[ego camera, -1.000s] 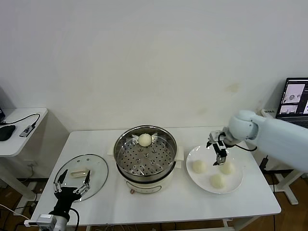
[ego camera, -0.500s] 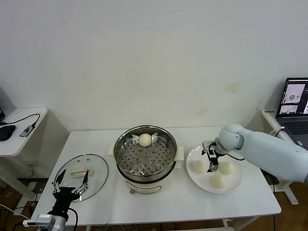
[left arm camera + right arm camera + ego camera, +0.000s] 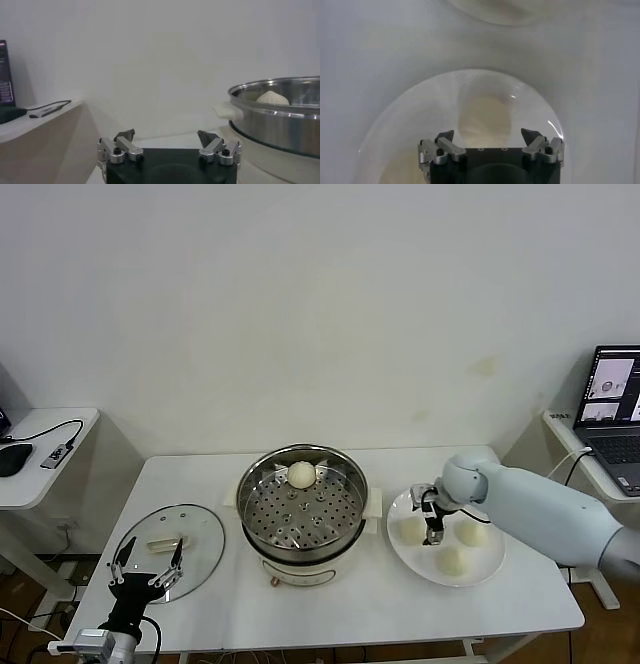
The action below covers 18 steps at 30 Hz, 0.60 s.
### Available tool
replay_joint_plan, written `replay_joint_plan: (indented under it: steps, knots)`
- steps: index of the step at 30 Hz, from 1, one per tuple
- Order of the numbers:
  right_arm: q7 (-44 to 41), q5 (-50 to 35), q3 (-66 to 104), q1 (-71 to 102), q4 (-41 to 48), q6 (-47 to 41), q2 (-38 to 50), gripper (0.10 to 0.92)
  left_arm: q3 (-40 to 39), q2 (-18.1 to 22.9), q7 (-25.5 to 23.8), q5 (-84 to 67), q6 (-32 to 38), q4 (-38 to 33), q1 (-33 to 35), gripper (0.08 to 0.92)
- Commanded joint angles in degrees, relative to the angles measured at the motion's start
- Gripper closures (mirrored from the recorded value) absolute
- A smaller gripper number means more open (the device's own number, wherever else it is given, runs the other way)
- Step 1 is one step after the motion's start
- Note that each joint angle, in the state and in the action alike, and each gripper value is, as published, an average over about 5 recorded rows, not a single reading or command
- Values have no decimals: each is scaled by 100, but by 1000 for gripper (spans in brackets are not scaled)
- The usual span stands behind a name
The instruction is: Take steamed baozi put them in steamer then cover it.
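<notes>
The steel steamer [image 3: 300, 509] stands at the table's middle with one baozi [image 3: 301, 474] on its perforated tray, at the back. Three more baozi [image 3: 412, 529] [image 3: 471, 532] [image 3: 451, 560] lie on a white plate [image 3: 410, 561] to its right. My right gripper [image 3: 433, 526] is open and hangs low over the plate, beside the leftmost bun; the right wrist view shows a baozi [image 3: 485, 117] just ahead, between the open fingers of my right gripper [image 3: 487, 135]. The glass cover [image 3: 170, 549] lies flat at the left. My left gripper [image 3: 150, 574] is open and empty at the cover's near edge.
In the left wrist view my left gripper [image 3: 166, 135] faces the wall, with the steamer [image 3: 280, 117] and its bun [image 3: 272, 98] at the right edge. A laptop [image 3: 612, 389] stands on a desk at the far right. A side table [image 3: 40, 454] with cables is at the far left.
My right gripper has moved left and down over the plate, from above the right bun to beside the leftmost bun. The left arm and the buns have not moved.
</notes>
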State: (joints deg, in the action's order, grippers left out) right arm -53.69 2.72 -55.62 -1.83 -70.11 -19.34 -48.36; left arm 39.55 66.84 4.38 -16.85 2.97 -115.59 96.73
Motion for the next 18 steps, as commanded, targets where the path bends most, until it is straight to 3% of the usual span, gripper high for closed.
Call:
replay_joint_plan:
  steps: [1,11,18]
  knots:
    - [6,91,91,112,184,27,-126,300,-7,-1,3,5,8,5,-2,177]
    - [-100,-12,57,-117,36,80,1,423,-61,6,-2,22,10,-9,-23,177]
    - [-293,-549,-44,-794,-496,-62,493,440,-62,-20,-2,15,-14,-51,-46,177]
